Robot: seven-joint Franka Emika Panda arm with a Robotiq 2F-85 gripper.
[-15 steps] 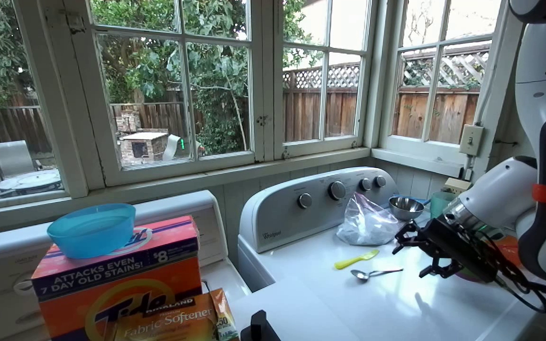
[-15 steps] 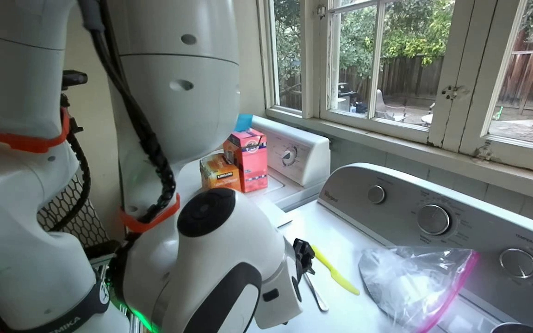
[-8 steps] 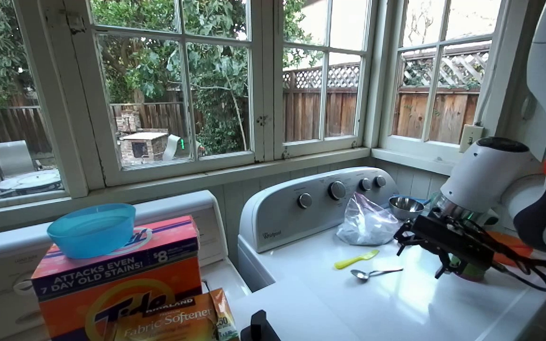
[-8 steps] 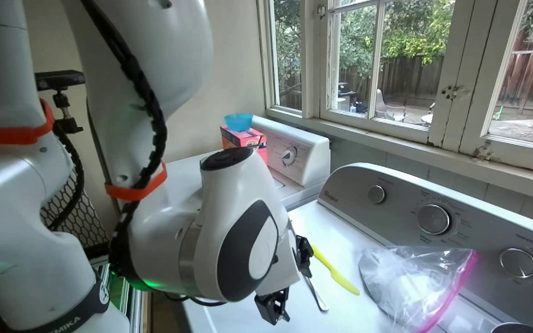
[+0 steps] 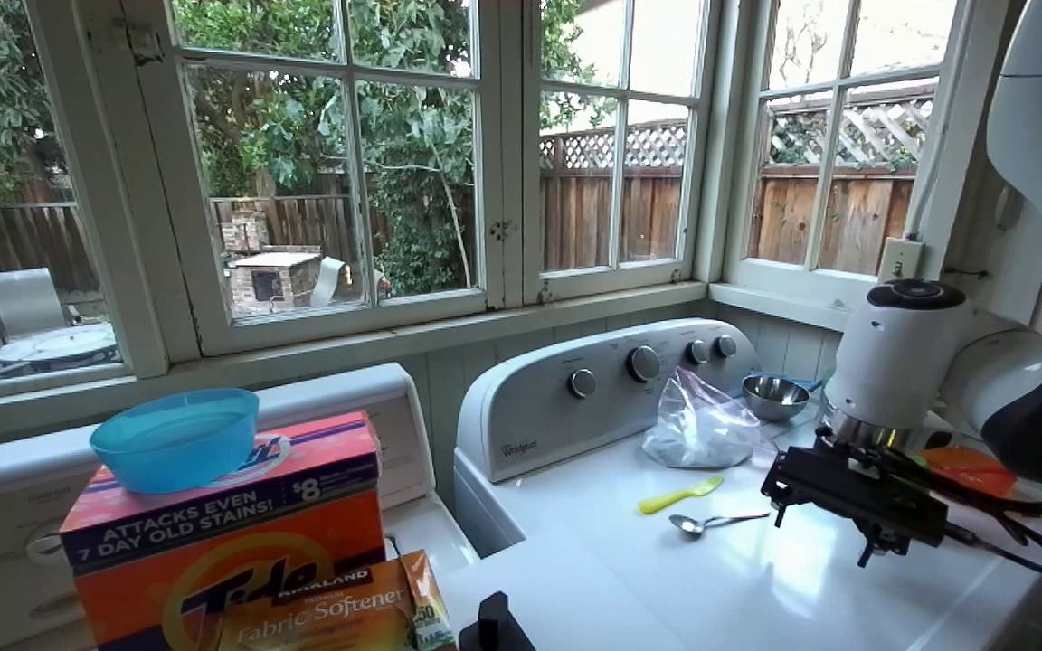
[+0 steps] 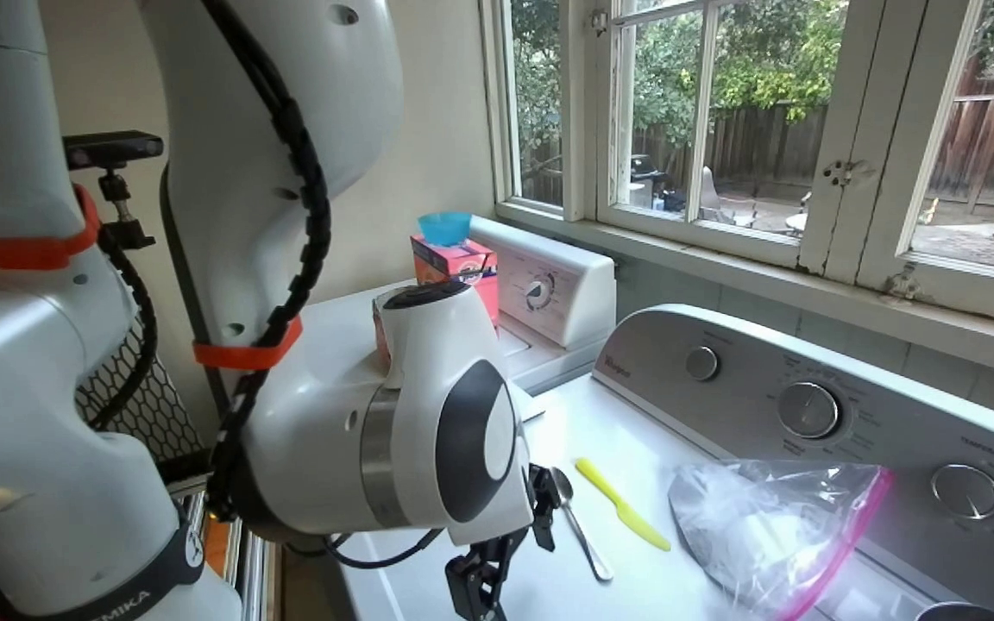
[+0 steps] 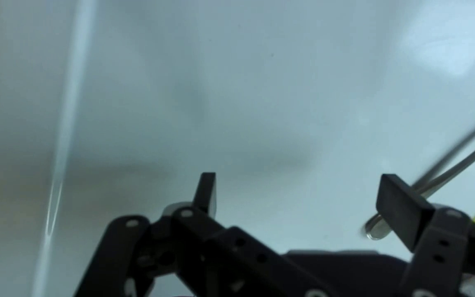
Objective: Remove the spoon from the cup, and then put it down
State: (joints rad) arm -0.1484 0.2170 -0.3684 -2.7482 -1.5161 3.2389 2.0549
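- My gripper (image 7: 296,189) stands wide, its pads well apart, with white machine top (image 5: 720,588) between them in the wrist view.
- The plastic spoon and the cup I cannot make out in any view, so I cannot tell where either is; my wrist (image 5: 892,362) and cables block part of the scene in an exterior view.
- A metal spoon (image 5: 689,524) lies on the top; in the wrist view its bowl end is cut off at the right and my finger covers some of the handle.
- A yellow-green knife (image 6: 622,504) lies near it, whole in both exterior views, a mere sliver in the wrist view.
- An orange dish (image 5: 973,472) sits partly behind my cables in an exterior view.
- A clear bag (image 6: 764,535) shows in both exterior views, its contents hard to make out; a metal bowl (image 5: 774,398) sits just beside it.
- A blue bowl (image 5: 175,443) rests on a detergent box (image 5: 313,470).
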